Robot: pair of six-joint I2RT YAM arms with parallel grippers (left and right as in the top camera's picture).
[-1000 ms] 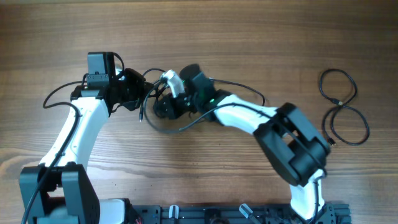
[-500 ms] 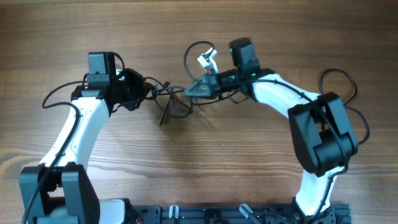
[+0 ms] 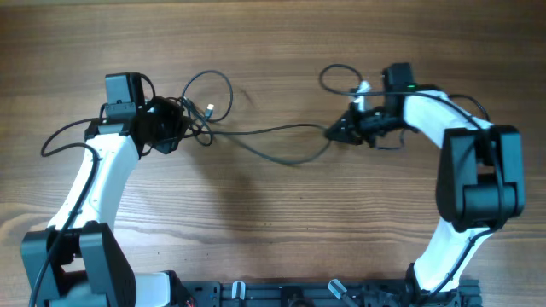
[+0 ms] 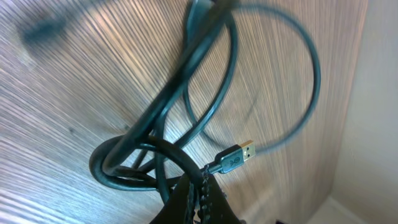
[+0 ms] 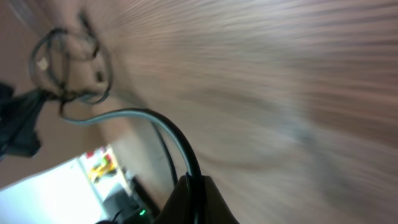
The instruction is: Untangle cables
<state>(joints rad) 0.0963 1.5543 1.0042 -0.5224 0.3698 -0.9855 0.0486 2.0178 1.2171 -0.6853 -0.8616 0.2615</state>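
The cables lie as a small knotted bundle [image 3: 198,128] at my left gripper [image 3: 175,128], with one loop [image 3: 223,85] rising behind it. Two strands of black cord [image 3: 273,135], one taut-ish and one sagging, run from that bundle across the table to my right gripper [image 3: 334,132]. In the left wrist view my left gripper [image 4: 199,186] is shut on the bundle's cords [image 4: 155,134], and a metal USB plug [image 4: 236,155] sticks out beside it. My right gripper [image 5: 194,184] is shut on the black cord [image 5: 158,124]. A short loop with a white end [image 3: 362,88] hangs behind it.
Another black cable [image 3: 474,104] shows at the far right, partly hidden under the right arm [image 3: 478,170]. The left arm [image 3: 94,188] reaches in from the front left. A black rail [image 3: 324,294] runs along the front edge.
My right gripper has swung far to the right with a cord in it, drawing that cord out of the tangle. My left gripper has shifted slightly left, still holding the bundle.
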